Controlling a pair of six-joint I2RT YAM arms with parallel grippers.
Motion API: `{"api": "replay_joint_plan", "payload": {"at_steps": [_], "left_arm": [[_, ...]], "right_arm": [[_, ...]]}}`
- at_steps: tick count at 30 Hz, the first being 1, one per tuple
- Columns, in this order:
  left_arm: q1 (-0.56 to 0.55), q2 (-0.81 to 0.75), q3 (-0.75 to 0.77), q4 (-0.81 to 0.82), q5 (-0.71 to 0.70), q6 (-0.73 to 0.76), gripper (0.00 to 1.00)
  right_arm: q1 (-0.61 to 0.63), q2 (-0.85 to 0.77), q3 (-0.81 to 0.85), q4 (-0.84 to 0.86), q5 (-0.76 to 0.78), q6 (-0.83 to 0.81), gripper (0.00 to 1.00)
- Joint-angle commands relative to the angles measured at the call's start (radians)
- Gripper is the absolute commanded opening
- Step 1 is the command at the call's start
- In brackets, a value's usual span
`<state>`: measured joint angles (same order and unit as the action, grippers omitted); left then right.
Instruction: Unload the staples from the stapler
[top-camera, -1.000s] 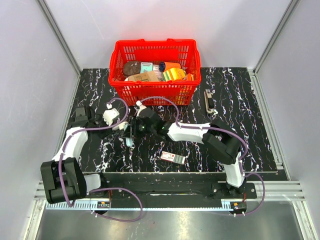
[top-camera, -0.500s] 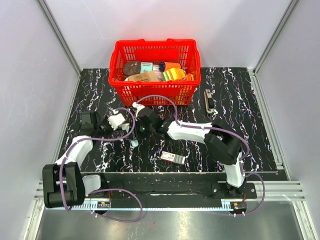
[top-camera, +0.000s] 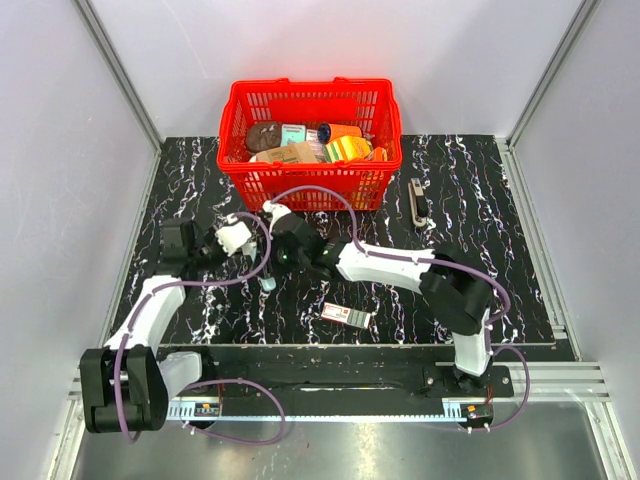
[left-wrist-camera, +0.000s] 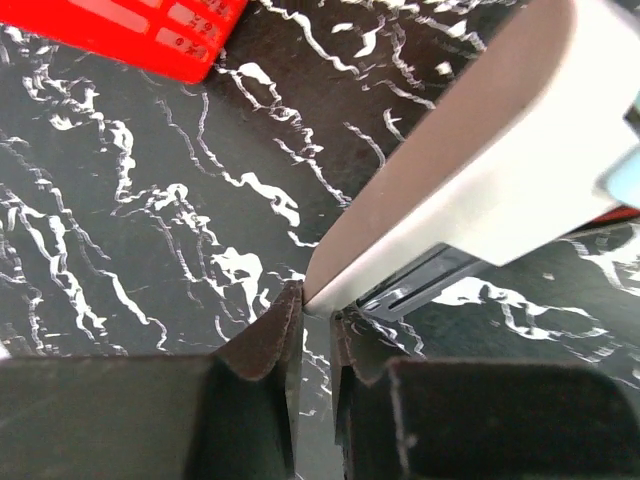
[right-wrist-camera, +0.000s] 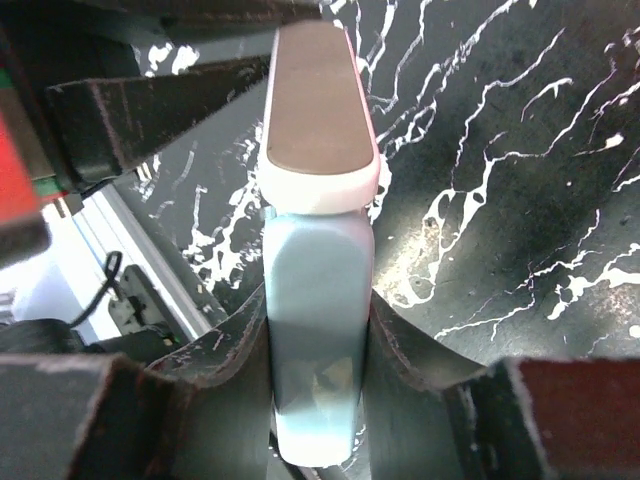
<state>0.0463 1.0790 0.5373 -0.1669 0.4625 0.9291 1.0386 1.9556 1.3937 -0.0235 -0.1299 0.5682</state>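
The left gripper (left-wrist-camera: 312, 322) is clenched. As far as its wrist view shows, its tips nip the very end of the white upper half of the stapler (left-wrist-camera: 470, 150). The stapler sits left of centre over the counter (top-camera: 470, 200), just on the near side of the red basket (top-camera: 310, 175), with its long axis running from 1 gripper to the other. The right gripper (right-wrist-camera: 318, 330) grasps the stapler's teal rear end. With 2 holds on 1 axis, the coming move is probably to swing the halves apart.
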Motion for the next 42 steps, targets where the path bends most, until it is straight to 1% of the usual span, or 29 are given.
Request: {"api": "replay_joint_plan", "payload": {"at_steps": [1,2,3,5,6,7,11,13,15,16,18,19,22,24,26,33,34,37,39,42], "left_arm": [[0.015,-0.056,0.187,-0.286,0.115,-0.118,0.06],[0.010,-0.071,0.205,-0.374,0.167,-0.116,0.09],[0.007,-0.085,0.222,-0.444,0.226,-0.092,0.14],[0.004,-0.131,0.239,-0.567,0.316,-0.044,0.32],[0.003,-0.154,0.242,-0.620,0.349,-0.015,0.40],[0.000,-0.181,0.242,-0.658,0.369,0.009,0.45],[-0.002,-0.229,0.263,-0.810,0.416,0.109,0.55],[-0.002,-0.228,0.273,-0.815,0.410,0.085,0.57],[0.010,-0.220,0.283,-0.781,0.397,0.033,0.58],[0.024,-0.212,0.289,-0.743,0.398,-0.020,0.58],[0.059,-0.162,0.326,-0.709,0.404,-0.090,0.60],[0.079,-0.131,0.352,-0.683,0.401,-0.151,0.63],[0.136,-0.013,0.478,-0.672,0.394,-0.333,0.85],[0.151,0.042,0.565,-0.666,0.306,-0.474,0.86],[0.162,0.068,0.633,-0.686,0.277,-0.521,0.86],[0.168,0.041,0.647,-0.681,0.196,-0.579,0.92],[0.168,0.050,0.655,-0.698,0.179,-0.587,0.92],[0.168,0.071,0.675,-0.720,0.136,-0.613,0.92],[0.168,0.061,0.679,-0.718,0.127,-0.618,0.92],[0.168,0.039,0.684,-0.715,0.133,-0.628,0.92]], "right_arm": [[0.035,-0.130,0.010,-0.063,0.125,0.056,0.00],[0.035,-0.136,0.017,-0.053,0.168,0.073,0.00],[0.035,-0.138,0.033,-0.053,0.199,0.090,0.00],[0.035,-0.127,0.065,-0.061,0.225,0.104,0.00],[0.034,-0.115,0.089,-0.079,0.233,0.110,0.00],[0.035,-0.101,0.129,-0.110,0.233,0.113,0.00],[0.034,-0.044,0.209,-0.232,0.234,0.122,0.00],[0.034,-0.031,0.220,-0.274,0.230,0.128,0.00],[0.034,-0.015,0.240,-0.334,0.225,0.127,0.00],[0.034,-0.006,0.249,-0.361,0.219,0.125,0.00],[0.034,0.017,0.267,-0.412,0.210,0.116,0.00],[0.034,0.032,0.283,-0.436,0.193,0.113,0.00],[0.035,0.120,0.375,-0.565,0.171,0.108,0.00],[0.040,0.196,0.442,-0.636,0.168,0.105,0.00],[0.046,0.251,0.510,-0.694,0.184,0.107,0.00],[0.064,0.383,0.669,-0.803,0.190,0.116,0.00],[0.067,0.400,0.686,-0.819,0.187,0.122,0.01],[0.078,0.439,0.726,-0.848,0.185,0.128,0.15],[0.086,0.444,0.737,-0.855,0.193,0.127,0.32],[0.087,0.431,0.737,-0.855,0.199,0.125,0.52]]}}
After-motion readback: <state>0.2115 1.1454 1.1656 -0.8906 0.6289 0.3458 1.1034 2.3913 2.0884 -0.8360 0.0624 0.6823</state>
